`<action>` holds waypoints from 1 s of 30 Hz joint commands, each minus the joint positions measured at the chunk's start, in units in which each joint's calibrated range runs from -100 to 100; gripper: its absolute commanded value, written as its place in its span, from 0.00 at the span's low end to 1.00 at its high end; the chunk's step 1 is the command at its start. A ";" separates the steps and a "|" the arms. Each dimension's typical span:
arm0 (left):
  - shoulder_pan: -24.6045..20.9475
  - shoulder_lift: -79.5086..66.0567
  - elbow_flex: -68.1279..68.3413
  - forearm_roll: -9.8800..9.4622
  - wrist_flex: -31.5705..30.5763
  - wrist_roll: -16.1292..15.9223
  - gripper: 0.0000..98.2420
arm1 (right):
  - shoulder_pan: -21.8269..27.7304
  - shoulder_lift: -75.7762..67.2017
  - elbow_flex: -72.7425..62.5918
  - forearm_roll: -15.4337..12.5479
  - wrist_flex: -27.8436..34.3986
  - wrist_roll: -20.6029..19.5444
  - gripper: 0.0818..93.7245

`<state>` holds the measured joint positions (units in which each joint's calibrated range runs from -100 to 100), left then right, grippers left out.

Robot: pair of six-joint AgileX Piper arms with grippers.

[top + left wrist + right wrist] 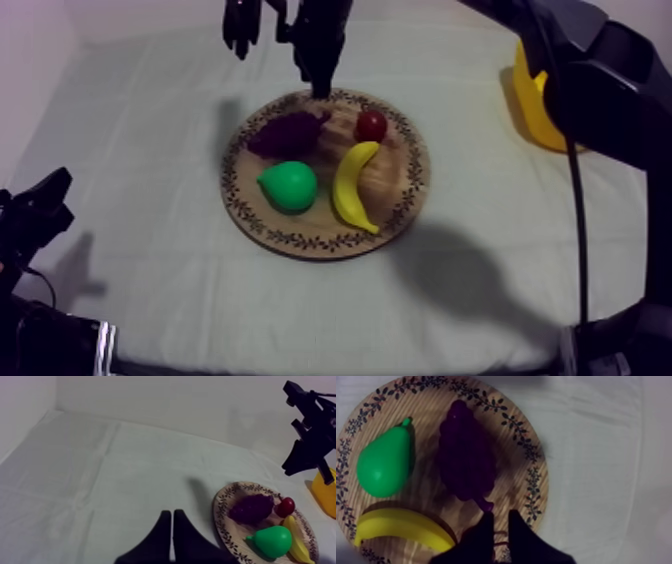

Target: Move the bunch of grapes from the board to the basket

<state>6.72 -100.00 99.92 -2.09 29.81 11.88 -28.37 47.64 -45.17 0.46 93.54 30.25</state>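
Note:
The dark purple bunch of grapes [290,132] [251,508] [467,461] lies on the far left part of the round wooden board [300,243] [220,511] [533,476]. My right gripper [320,88] [500,518] hangs over the board's far edge, just beyond the grapes' stem end, fingers a narrow gap apart with nothing held. It stands above the board in the left wrist view [307,471]. The yellow basket [535,110] [325,493] sits at the right, partly hidden by the right arm. My left gripper [50,195] [171,513] rests shut at the near left.
On the board with the grapes are a green pear [288,186] [383,466], a banana [352,185] [401,528] and a small red fruit [371,125] [285,507]. Bare cloth stretches between the board and the basket.

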 commanded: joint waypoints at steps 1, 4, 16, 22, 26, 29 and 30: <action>-0.03 0.00 -0.03 0.02 0.02 0.01 0.00 | -0.02 0.25 -0.09 0.11 0.08 0.12 0.22; -0.03 0.00 -0.03 0.02 0.02 0.01 0.00 | 0.02 0.44 -0.19 -0.06 0.37 0.43 0.37; -0.03 0.00 -0.03 0.02 0.02 0.01 0.00 | 0.46 -0.94 -0.72 -2.87 1.35 1.64 0.71; -0.03 0.00 -0.03 0.02 0.02 0.01 0.00 | 0.14 -1.18 -0.48 -3.86 2.20 1.55 0.72; -0.03 0.00 -0.03 0.02 0.02 0.01 0.00 | -0.22 -0.77 0.09 -4.14 2.50 1.47 0.72; -0.03 0.00 -0.03 0.02 0.02 0.01 0.00 | -0.41 -0.06 0.34 -4.38 2.75 1.58 0.72; -0.03 0.00 -0.03 0.02 0.02 0.01 0.00 | -0.46 0.26 0.40 -4.46 2.80 1.67 0.72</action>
<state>6.72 -100.00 99.92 -2.09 29.81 11.88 -28.76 47.62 -44.87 -4.06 96.28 31.78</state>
